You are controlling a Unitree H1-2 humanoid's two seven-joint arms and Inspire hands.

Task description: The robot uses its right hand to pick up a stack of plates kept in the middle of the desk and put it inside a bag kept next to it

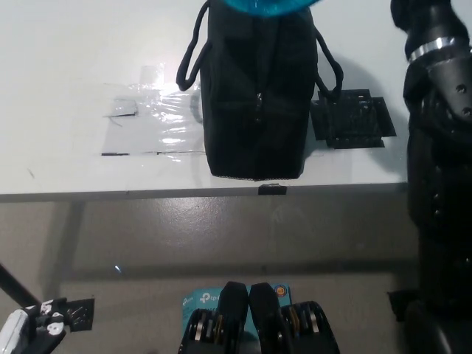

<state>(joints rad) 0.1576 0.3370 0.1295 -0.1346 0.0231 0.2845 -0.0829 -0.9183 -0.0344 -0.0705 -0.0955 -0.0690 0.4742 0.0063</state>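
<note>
The blue stack of plates (269,6) is cut off at the top edge, above the black bag (254,88). The right hand is hidden beyond the frame; only the black arm (439,147) is seen. The white left hand (22,328) is cropped at lower left, so its grasp cannot be told.

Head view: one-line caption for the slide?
Blue plates at top edge above the black bag on the white desk; right arm raised alongside.

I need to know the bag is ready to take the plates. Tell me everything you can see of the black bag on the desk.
The black fabric bag stands upright on the white desk, near its front edge, lengthwise away from the robot. It looks soft and matte, with a looped carry handle on each side and a seam or zip line down the near end. Its top runs out of the picture, where a blue plastic-wrapped stack of plates sits over it. A clear plastic sheet lies beside it.
</note>
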